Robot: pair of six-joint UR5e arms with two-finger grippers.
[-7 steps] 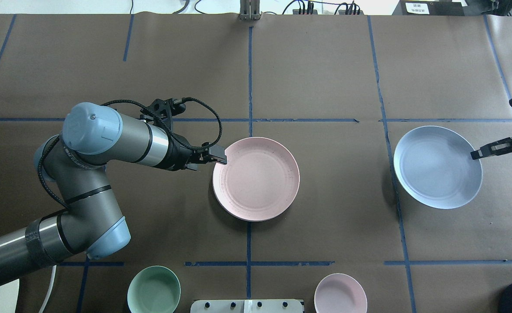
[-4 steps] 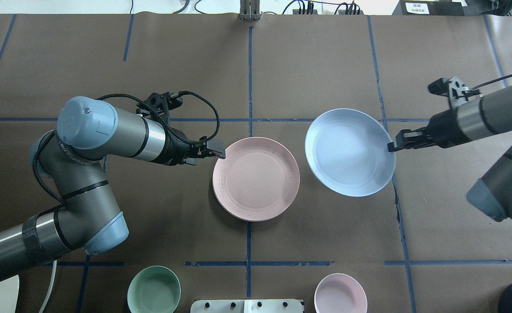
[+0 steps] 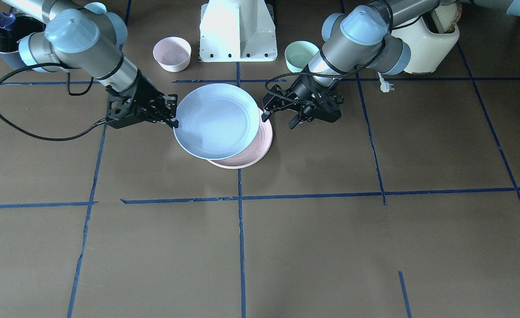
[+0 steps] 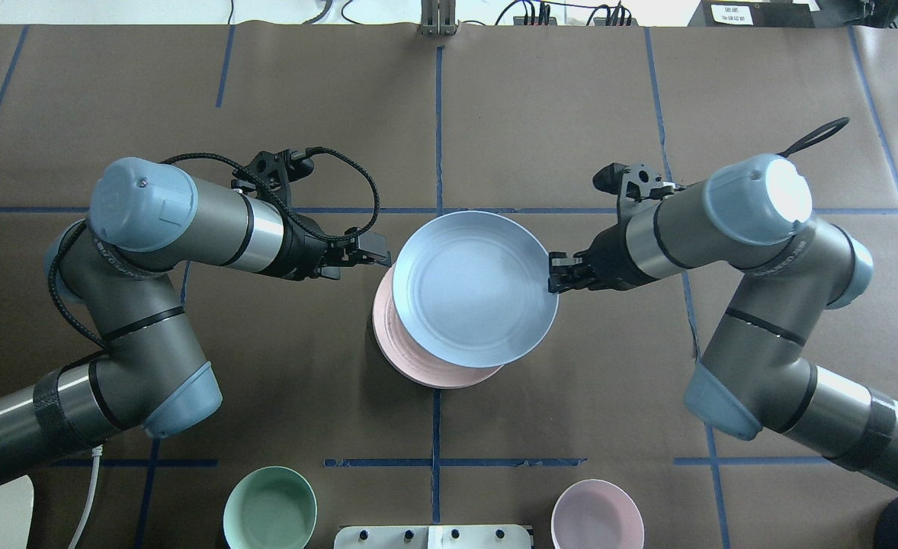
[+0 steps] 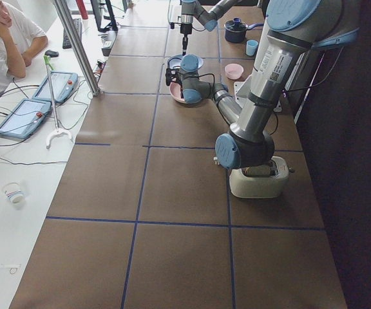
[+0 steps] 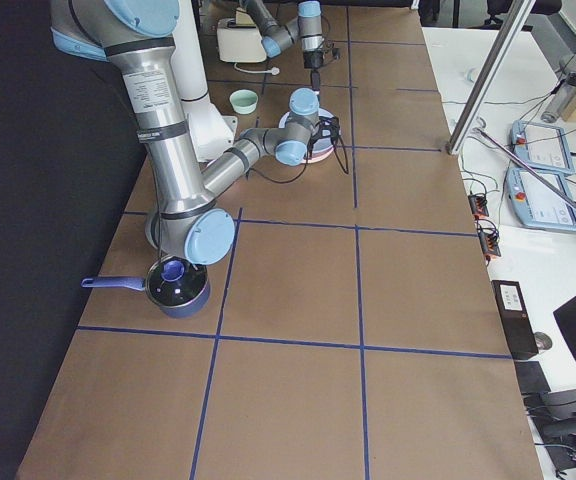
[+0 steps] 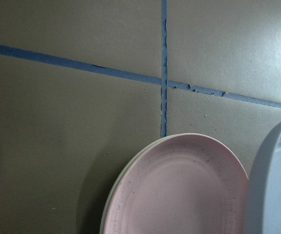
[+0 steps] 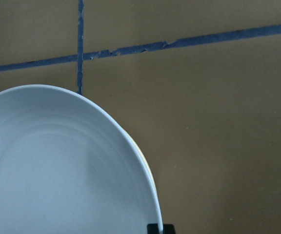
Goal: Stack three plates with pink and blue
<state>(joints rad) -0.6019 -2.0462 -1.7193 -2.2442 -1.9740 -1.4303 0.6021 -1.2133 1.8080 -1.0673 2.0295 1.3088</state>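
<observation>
The right gripper [image 4: 553, 275] pinches the right-hand rim of the blue plate [image 4: 472, 286], holding it raised over most of the pink plate [image 4: 407, 358], which lies at the counter's middle, well away from every corner. The left gripper [image 4: 383, 259] hovers with fingers spread just beside the pink plate's left rim. Lettering on the left arm is too small to read.

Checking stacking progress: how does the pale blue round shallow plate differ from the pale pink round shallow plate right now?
The pale blue round shallow plate is pinched at its rim by the right gripper and held raised; the pale pink round shallow plate lies flat beneath it, ungripped. The blue plate shows its whole face; the pink plate is mostly covered, only a crescent showing. Both look matte and equal in size.
</observation>
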